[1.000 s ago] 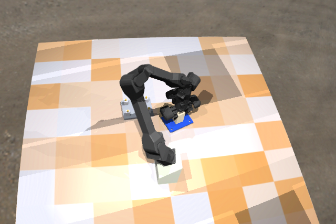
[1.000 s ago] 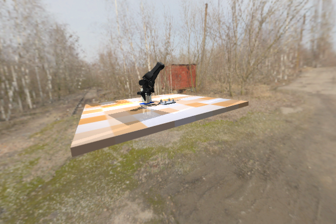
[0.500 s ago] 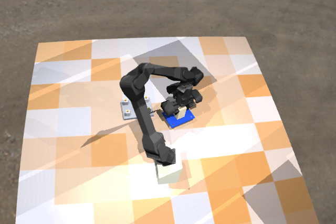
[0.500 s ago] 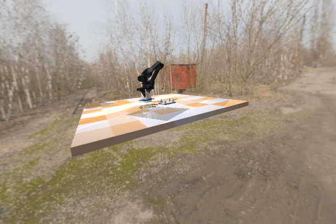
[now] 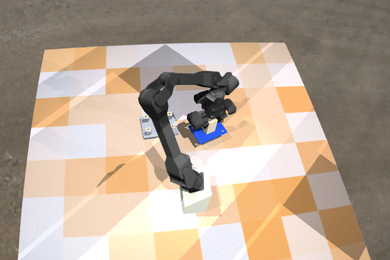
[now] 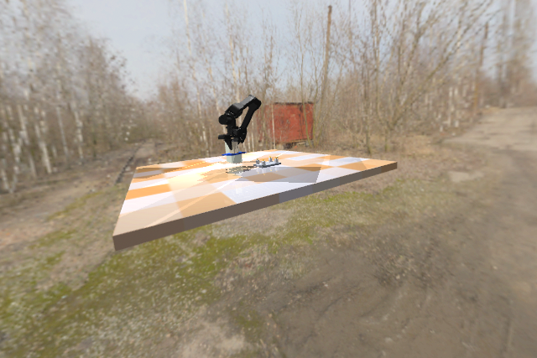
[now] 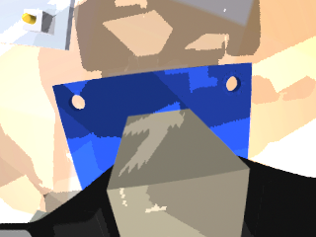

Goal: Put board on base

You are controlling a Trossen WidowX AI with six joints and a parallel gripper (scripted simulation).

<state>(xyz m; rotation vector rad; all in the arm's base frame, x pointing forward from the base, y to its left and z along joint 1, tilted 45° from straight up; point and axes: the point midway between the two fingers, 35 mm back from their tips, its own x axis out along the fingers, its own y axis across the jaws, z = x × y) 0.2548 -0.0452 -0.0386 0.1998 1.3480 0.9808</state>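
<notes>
Red box among bare trees

A checkered orange-and-white bench [image 5: 125,173] [image 6: 208,206] catches bright glare and shadows; behind it in the exterior view stands a rusty red container [image 6: 291,123], with bare trees [image 6: 390,64] around it under pale sky
</notes>
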